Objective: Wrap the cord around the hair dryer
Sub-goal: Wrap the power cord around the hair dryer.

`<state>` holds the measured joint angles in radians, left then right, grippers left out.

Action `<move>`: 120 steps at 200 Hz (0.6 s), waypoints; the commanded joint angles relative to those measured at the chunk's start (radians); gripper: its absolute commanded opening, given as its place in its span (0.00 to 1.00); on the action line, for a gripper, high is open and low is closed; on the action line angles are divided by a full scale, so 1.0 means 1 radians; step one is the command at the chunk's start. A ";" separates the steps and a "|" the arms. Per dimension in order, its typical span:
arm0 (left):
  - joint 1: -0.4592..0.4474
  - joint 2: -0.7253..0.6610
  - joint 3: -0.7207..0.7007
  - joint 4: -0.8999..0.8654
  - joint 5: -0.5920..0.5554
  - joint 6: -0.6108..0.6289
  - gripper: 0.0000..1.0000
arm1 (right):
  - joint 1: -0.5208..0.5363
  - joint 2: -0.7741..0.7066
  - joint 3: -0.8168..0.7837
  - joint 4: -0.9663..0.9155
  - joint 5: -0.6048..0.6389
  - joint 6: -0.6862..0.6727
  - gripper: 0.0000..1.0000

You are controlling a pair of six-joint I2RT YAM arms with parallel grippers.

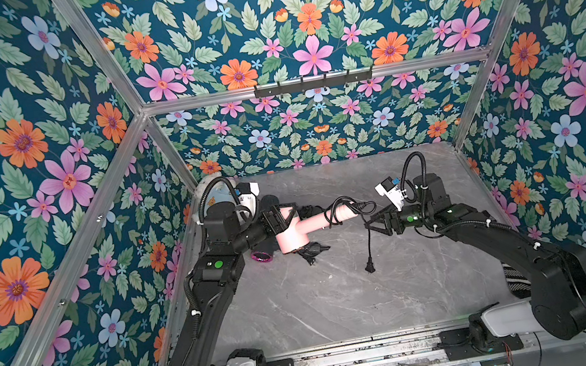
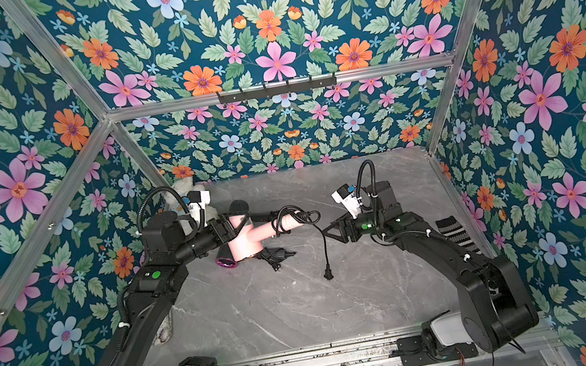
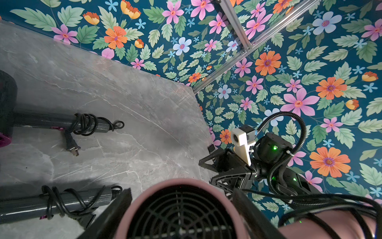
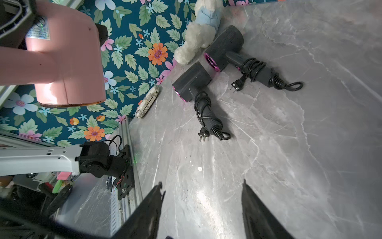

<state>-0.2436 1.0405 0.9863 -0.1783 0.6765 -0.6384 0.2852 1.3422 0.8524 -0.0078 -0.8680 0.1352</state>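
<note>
1. My left tool (image 1: 283, 216) is clamped on the round head of the pink dryer (image 1: 292, 238) and holds it clear of the worktop (image 1: 344, 304), toward 10 o'clock from the middle. The handle points to 3 o'clock.
2. My right tool (image 1: 370, 224) stands half wide and empty, just off the handle's end at 3 o'clock.
3. The cord (image 1: 334, 215) makes a few turns near the handle's end. The rest drops toward 6 o'clock with the plug (image 1: 369, 268) at the bottom. I cannot tell if the plug touches the worktop.
4. I judge the dryer a light, stiff, smooth shell. It may twist in a grip on the curved head, so I would pull gently.
5. The cord looks limp yet springy, so loose turns may slip off the handle's end. The hanging stretch below the handle is the place to pinch. The plug is the only hard, heavy bit and may swing.
6. Open room lies at 5 to 6 o'clock, across the bare middle of the worktop.
7. Two grey dryers (image 4: 198, 82) lie under and behind the pink head, a toy (image 4: 198, 35) sits in the 11 o'clock corner, and the wall is close at 3 o'clock.
</note>
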 commanded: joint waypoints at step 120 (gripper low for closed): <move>0.000 0.033 0.044 -0.045 -0.081 -0.004 0.00 | -0.016 -0.102 -0.057 -0.041 0.432 -0.005 0.57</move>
<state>-0.2436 1.0664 1.0180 -0.2531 0.5915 -0.6319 0.2810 1.2663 0.8307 -0.1081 -0.4980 0.1055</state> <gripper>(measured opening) 0.753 0.570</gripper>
